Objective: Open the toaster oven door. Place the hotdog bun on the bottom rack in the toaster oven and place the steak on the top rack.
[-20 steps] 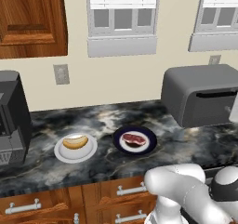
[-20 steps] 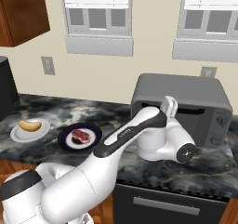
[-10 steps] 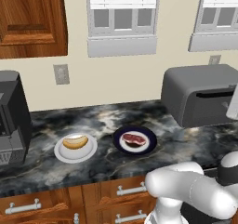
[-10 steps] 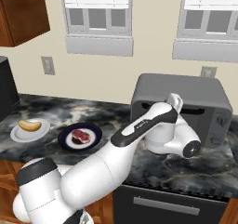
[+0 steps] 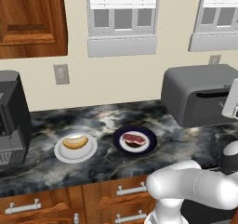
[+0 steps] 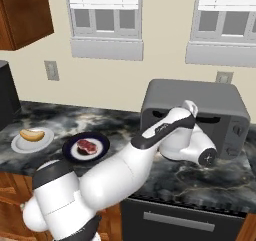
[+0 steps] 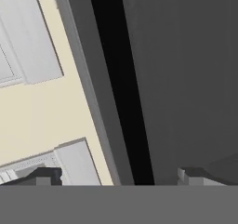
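The grey toaster oven (image 5: 195,86) (image 6: 200,95) stands at the counter's right, its door (image 7: 186,79) shut, so both racks are hidden. My gripper (image 7: 118,176) is open right at the door's top. The black bar handle (image 7: 118,102) runs between its two widely spread fingertips. In the right base view my hand (image 6: 192,135) covers the door's front. The hotdog bun (image 5: 75,141) (image 6: 32,134) lies on a white plate (image 5: 60,154). The steak (image 5: 134,138) (image 6: 86,146) lies on a dark plate (image 5: 148,146) beside it.
A black boxy appliance (image 5: 11,116) stands at the counter's left end. Wooden drawers (image 5: 69,200) run under the dark marble counter (image 5: 102,118), with a range front (image 6: 185,217) below the toaster oven. My white arm (image 6: 125,170) stretches over the counter's right half.
The arm has stretched further right and forward, bringing the hand closer against the toaster oven door's handle. The jaws stay open; bun, steak and door have not moved.
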Available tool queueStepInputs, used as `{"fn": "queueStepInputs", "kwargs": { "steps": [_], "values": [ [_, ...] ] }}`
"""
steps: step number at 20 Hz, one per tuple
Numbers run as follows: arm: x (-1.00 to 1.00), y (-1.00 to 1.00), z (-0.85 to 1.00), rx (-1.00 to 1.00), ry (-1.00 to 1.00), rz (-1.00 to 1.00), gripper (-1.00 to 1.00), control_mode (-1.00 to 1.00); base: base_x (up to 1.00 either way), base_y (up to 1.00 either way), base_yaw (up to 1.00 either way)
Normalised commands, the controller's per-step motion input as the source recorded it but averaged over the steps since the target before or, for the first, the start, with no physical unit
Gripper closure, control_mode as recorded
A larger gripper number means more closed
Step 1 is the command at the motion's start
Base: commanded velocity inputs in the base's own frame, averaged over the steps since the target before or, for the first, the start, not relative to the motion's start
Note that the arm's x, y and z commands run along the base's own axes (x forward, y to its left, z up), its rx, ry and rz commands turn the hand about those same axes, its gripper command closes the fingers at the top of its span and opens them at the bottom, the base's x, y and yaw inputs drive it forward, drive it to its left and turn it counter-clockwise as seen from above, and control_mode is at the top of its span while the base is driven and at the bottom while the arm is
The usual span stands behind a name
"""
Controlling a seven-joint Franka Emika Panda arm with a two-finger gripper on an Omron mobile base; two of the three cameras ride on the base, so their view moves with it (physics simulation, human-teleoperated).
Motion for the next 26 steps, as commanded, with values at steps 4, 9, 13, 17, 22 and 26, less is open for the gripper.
{"fn": "queueStepInputs", "kwargs": {
  "steps": [4,9,13,17,22,26],
  "values": [
    [0.18,-0.06,-0.08,0.00,0.00,0.00,-1.00,-1.00,0.00,0.00,0.00],
    [0.13,-0.02,-0.21,0.00,-0.01,0.00,-1.00,-1.00,0.00,0.00,0.00],
    [0.38,0.00,-0.11,0.00,0.00,0.00,-1.00,-1.00,0.00,0.00,0.00],
    [0.24,-0.05,-0.05,0.00,0.00,0.00,-1.00,-1.00,0.00,0.00,0.00],
    [0.00,-0.05,-0.09,0.00,-0.01,0.00,-1.00,-1.00,0.00,0.00,0.00],
    [0.02,0.00,-0.04,0.00,0.00,0.00,-1.00,-1.00,0.00,0.00,0.00]
  ]
}}
